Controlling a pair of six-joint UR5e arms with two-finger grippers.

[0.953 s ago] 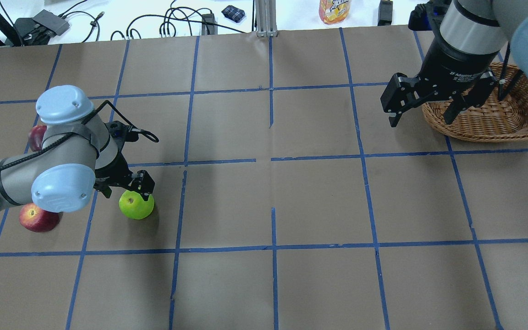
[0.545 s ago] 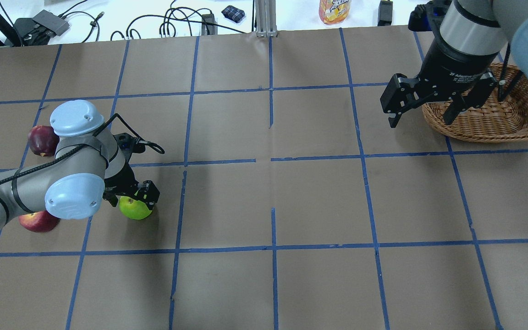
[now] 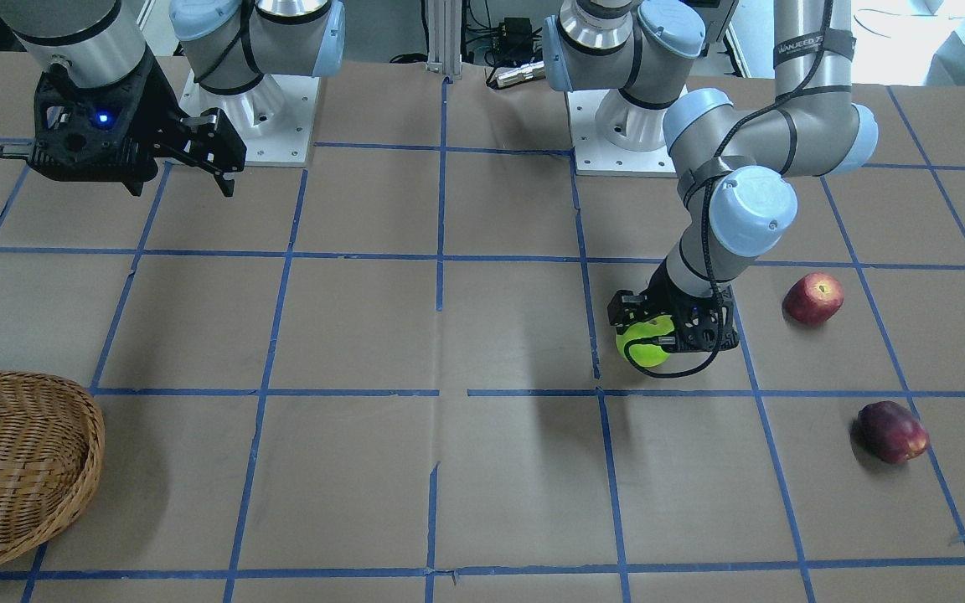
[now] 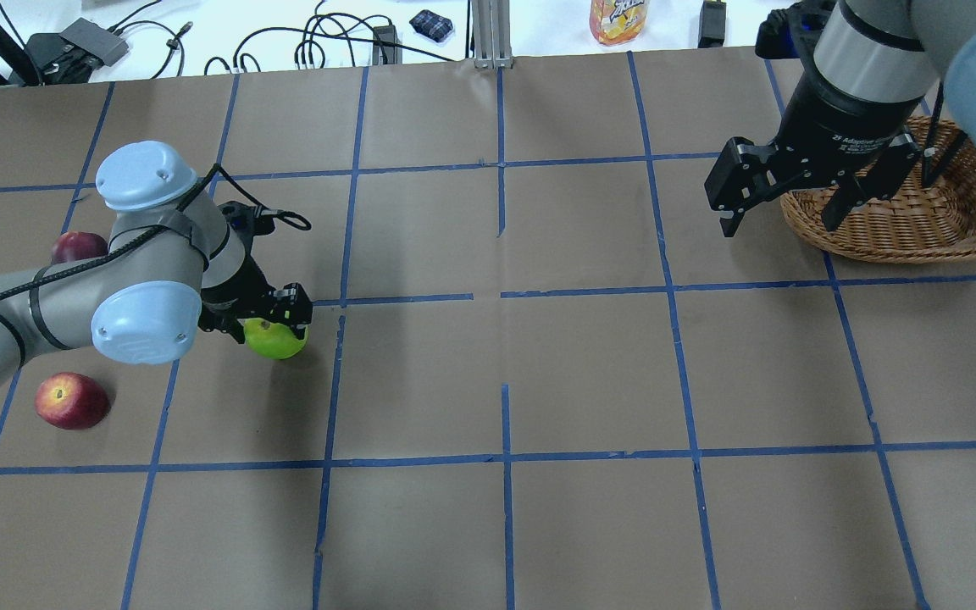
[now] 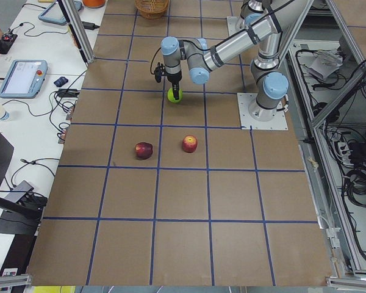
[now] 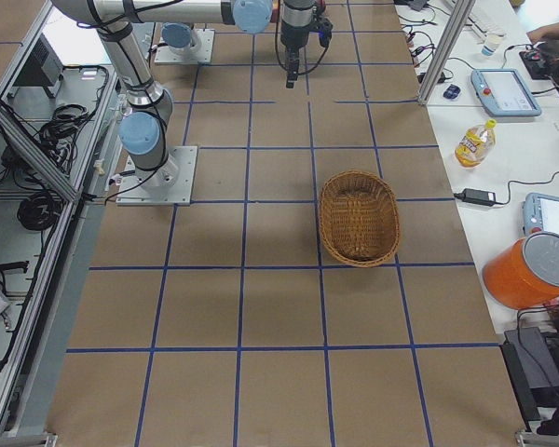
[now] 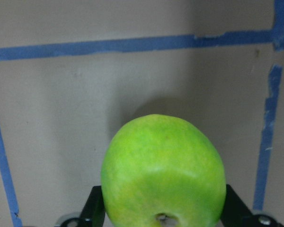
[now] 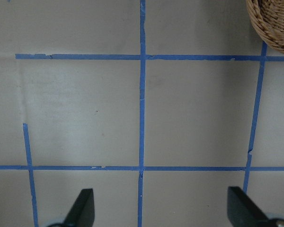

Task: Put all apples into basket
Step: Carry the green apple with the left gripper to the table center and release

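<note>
My left gripper (image 4: pixel 272 318) is shut on the lime-green apple (image 4: pixel 276 341) and holds it close to the table, left of centre. The apple fills the left wrist view (image 7: pixel 163 170), with its shadow on the paper behind it. The red-and-yellow apple (image 4: pixel 71 400) lies on the table near the left edge. The dark maroon apple (image 4: pixel 77 246) lies behind my left arm, partly hidden by it. The wicker basket (image 4: pixel 878 246) sits at the far right and looks empty. My right gripper (image 4: pixel 780 216) hangs open and empty above the bare table beside the basket.
Brown paper with a blue tape grid covers the table (image 4: pixel 590 373). Cables, a juice bottle (image 4: pixel 619 19) and small devices lie beyond the far edge. Both arm bases (image 3: pixel 625 126) stand on the robot's side.
My left gripper has closed down on the green apple, carrying it a little away from the robot and to the right. The right arm has barely moved.
</note>
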